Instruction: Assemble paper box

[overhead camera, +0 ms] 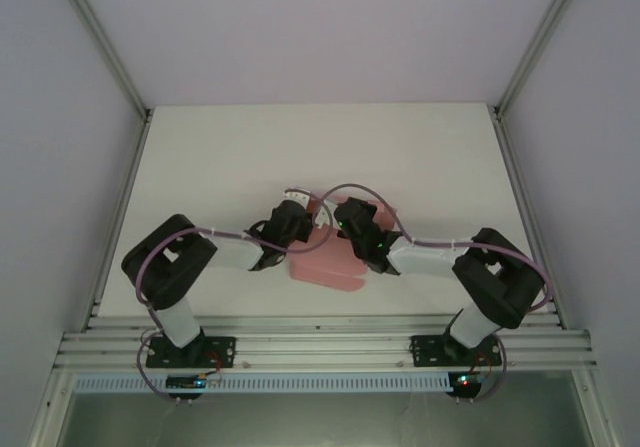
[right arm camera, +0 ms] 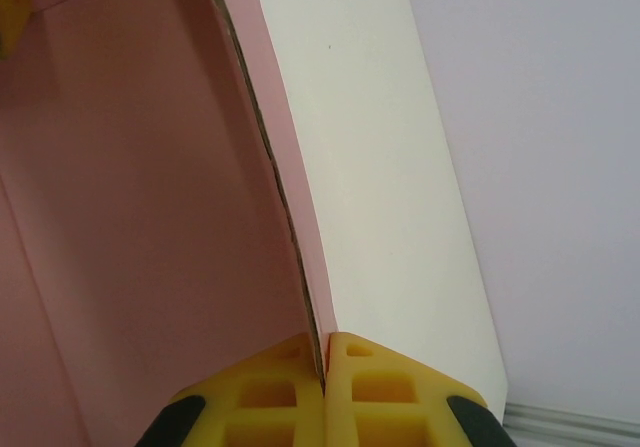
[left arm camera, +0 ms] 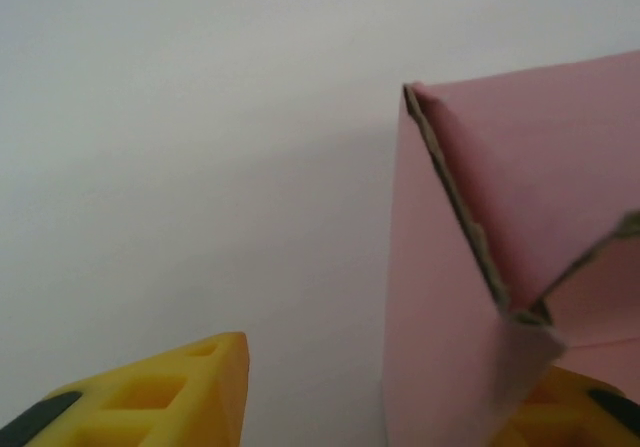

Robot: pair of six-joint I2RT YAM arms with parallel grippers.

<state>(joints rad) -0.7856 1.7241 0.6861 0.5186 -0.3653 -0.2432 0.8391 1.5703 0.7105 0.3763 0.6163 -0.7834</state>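
My right gripper (right arm camera: 325,362) pinches a wall edge of the paper box (right arm camera: 150,217); my left gripper (left arm camera: 370,412) stands spread. Thin, light card, likely easily creased: grip near folds.

Across the upper half of the top view the table (overhead camera: 300,147) is bare and free for passing. At centre the left arm (overhead camera: 225,250) and right arm (overhead camera: 430,257) converge over the paper box (overhead camera: 322,265), seemingly leaving little gap. Frame rails (overhead camera: 118,217) wall both sides.

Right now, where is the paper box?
In the top view the paper box sits at the middle of the table, toward the near edge; the right gripper pinches one of its card edges.
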